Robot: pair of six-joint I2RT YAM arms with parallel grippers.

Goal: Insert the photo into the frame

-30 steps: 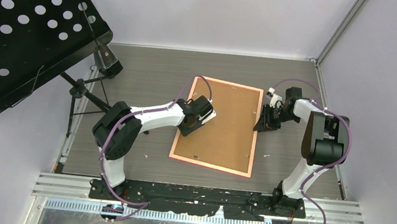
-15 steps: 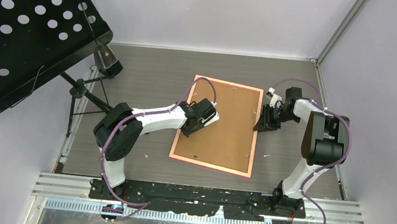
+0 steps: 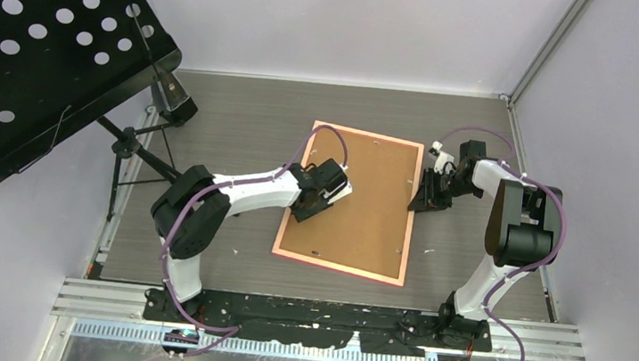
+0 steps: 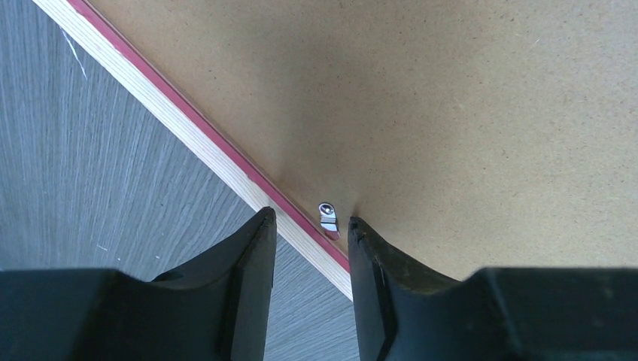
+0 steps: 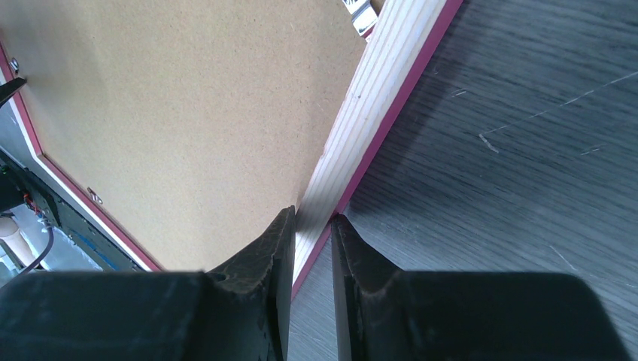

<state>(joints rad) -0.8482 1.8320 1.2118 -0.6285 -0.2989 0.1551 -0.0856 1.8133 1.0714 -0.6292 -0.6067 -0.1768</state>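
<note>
The frame (image 3: pixel 358 207) lies face down on the table, its brown board back up and its pink-orange rim all round. My left gripper (image 3: pixel 339 189) is open at the frame's left edge. In the left wrist view its jaws (image 4: pixel 308 219) straddle the rim (image 4: pixel 218 162), with a small metal clip (image 4: pixel 328 218) between the fingertips. My right gripper (image 3: pixel 421 200) is at the frame's right edge. In the right wrist view it (image 5: pixel 312 216) is shut on the rim (image 5: pixel 376 98), one finger over the board (image 5: pixel 188 113). The photo is hidden or out of view.
A black perforated music stand (image 3: pixel 35 34) fills the far left, and its tripod legs (image 3: pixel 136 148) reach onto the table's left side. Walls close in at the back and on the right. More clips sit along the frame's other edges.
My left gripper has shifted slightly along the frame's left edge and turned a little, then stayed still. The right arm and the frame have not moved.
</note>
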